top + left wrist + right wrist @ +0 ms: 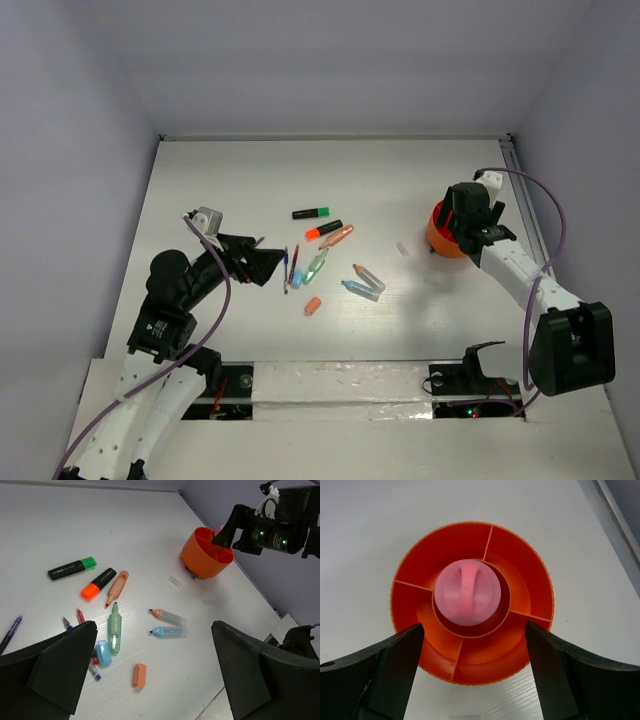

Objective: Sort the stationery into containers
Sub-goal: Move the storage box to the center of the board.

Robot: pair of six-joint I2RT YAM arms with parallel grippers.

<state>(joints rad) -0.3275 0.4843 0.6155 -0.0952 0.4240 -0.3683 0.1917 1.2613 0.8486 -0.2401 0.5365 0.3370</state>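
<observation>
White table (220,180) with two robot arms at its near edge. The right gripper (473,630) hangs directly over a round orange holder (520,560) near the table's right edge. Its fingers are spread wide to either side, gripping nothing.

Only the right wrist view looks down into the holder. It has one round centre well ringed by four divided sections, and one rounded pink object (467,599) sits in the well.

The left gripper (154,635) hovers high over the left-centre of the table, fingers wide apart and empty.

The left wrist view shows the loose stationery most clearly; from overhead it is only small coloured streaks. Most of it lies flat mid-table, well apart from the holder.

- **Six highlighters:**
  - a black one with a green cap (72,568)
  - a black one with an orange cap (98,583)
  - a peach one (117,587)
  - a pale green one (114,629)
  - a clear one with an orange tip (167,616)
  - a light blue one (169,632)
- **Three thin pens near the left finger:**
  - purple (11,632)
  - red (80,616)
  - blue (67,624)
- **Two loose caps:**
  - a light blue cap (103,653) just beside the green highlighter
  - an orange cap (139,674) lying alone
- **One small pale bit (175,581):** it lies between the cluster and the holder, nearer the holder.
</observation>
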